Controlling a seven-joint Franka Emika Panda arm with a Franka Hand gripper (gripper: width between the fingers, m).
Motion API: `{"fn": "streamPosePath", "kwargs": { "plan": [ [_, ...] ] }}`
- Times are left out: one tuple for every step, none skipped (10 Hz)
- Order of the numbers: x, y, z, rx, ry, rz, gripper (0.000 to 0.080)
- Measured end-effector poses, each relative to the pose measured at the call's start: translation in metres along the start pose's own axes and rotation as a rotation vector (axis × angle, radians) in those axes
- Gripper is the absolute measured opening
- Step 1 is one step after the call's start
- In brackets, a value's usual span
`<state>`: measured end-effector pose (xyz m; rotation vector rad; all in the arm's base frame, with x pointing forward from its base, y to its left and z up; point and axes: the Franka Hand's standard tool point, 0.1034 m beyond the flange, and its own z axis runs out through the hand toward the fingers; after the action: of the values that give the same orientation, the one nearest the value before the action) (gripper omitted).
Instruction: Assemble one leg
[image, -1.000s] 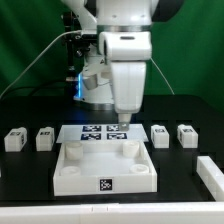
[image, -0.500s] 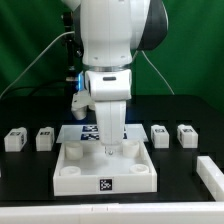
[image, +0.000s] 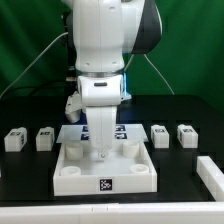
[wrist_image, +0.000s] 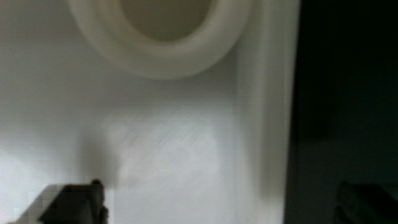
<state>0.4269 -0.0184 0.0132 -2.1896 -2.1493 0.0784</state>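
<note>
Straddling the rim of the top (image: 75, 182) with jaws spread, the gripper (image: 100, 152) seems poised to grasp it; closing comes next.

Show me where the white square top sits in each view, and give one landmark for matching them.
Exterior view: the top lies low in the centre, in front of the marker board, under the arm.
Wrist view: the top fills most of the picture, showing a round hole.
Shared landmark: the open tool, inside the top's rim.
</note>
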Motion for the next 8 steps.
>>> {"fn": "streamPosePath", "kwargs": {
  "plan": [
    [-0.0002,0.0000,0.0000,0.000,0.000,0.000,0.0523],
    [-0.0002,-0.0001,0.0001,0.000,0.000,0.001,0.0523],
    [-0.0002,-0.0001,0.0001,0.000,0.000,0.001,0.0385],
    [-0.0002,-0.0002,0.0002,0.001,0.000,0.001,0.0201],
    [-0.0003,-0.0002,0.0002,0.001,0.000,0.001,0.0076],
    [-0.0003,0.0006,-0.0004,-0.002,0.000,0.001,0.0076],
    [-0.0003,0.0008,-0.0005,-0.003,0.000,0.001,0.0061],
    [-0.0003,0.0008,-0.0005,-0.003,0.000,0.001,0.0061]
  ]
}}
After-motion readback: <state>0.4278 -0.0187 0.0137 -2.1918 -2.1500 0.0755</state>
